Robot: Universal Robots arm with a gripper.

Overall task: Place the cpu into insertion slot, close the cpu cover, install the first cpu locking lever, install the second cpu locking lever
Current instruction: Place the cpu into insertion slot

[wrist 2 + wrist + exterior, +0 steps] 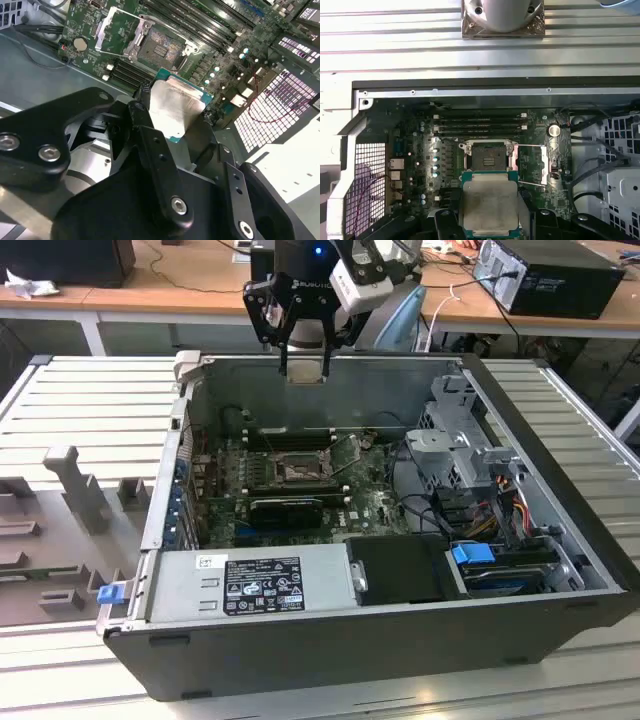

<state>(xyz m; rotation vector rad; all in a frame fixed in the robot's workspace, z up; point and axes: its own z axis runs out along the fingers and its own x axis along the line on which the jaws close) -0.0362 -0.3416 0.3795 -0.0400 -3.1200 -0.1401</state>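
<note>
Gripping the flat silver-grey square cpu (490,205) by its edges, the black hand (305,370) hovers well above the bare square black insertion slot (490,159); placing well likely means keeping it level, corners aligned.

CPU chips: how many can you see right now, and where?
1. The cpu is held in the gripper above the open case; the insertion slot looks empty.
</note>
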